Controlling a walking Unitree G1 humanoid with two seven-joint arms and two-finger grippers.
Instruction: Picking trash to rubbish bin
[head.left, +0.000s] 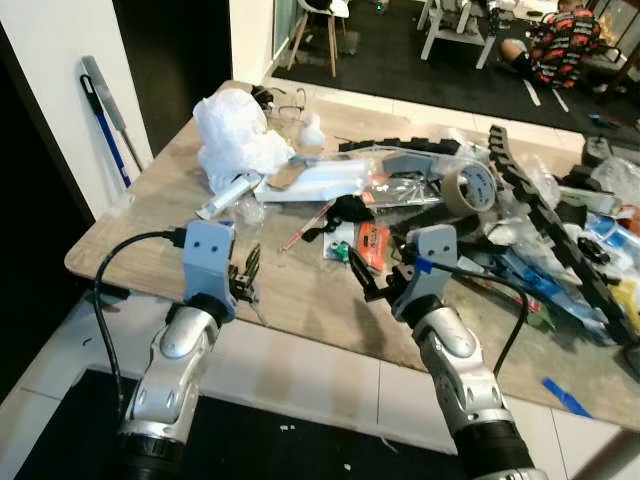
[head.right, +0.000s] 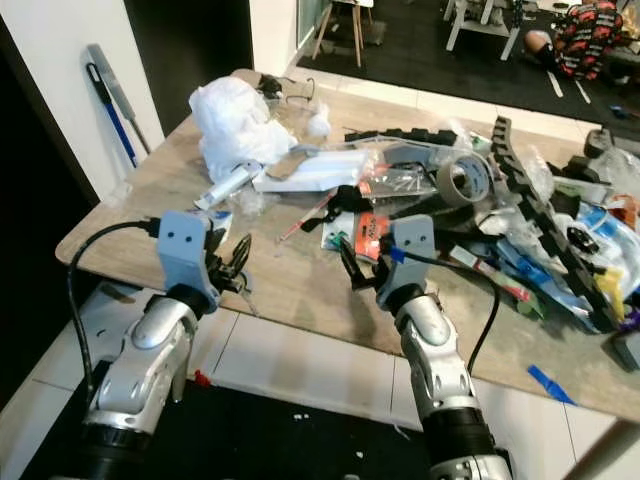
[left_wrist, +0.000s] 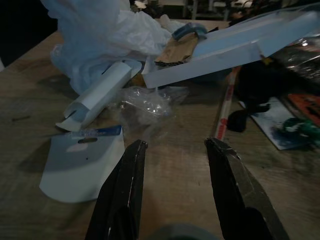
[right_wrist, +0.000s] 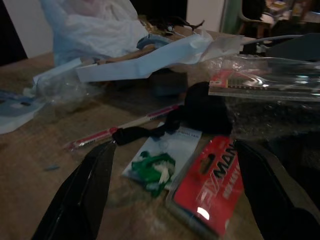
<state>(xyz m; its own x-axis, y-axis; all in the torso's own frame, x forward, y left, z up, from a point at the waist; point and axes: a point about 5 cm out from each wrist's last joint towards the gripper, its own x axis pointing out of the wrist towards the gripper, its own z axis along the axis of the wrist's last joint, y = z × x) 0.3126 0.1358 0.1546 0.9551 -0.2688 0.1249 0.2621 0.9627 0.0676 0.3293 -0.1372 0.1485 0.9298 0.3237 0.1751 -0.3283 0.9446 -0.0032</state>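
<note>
Risks, going left to right. The left gripper is being held low over the near edge of the wooden table, fingers spread with nothing between them. Ahead of it a white card tag and a crumpled clear wrapper are lying flat on the wood. Both are thin, so a shallow close is likely being wasted on the tabletop, or the card is being pushed away instead of pinched. Beyond them a white tube is leaning against the white plastic bag; a snag on the bag is probably dragging the whole heap along.

The right gripper is likewise being held open and empty, aimed at a red blister pack and a green-printed sachet. These two are lying just beside each other, with a black strap touching the sachet's far edge, so a wide close is at risk of catching more than one item. The tape roll and black cable chain further right are not looking like trash and are best being left alone.

The trash is being seen as small, light, flat and partly transparent, scattered mid-table. The bin's location cannot be told.
</note>
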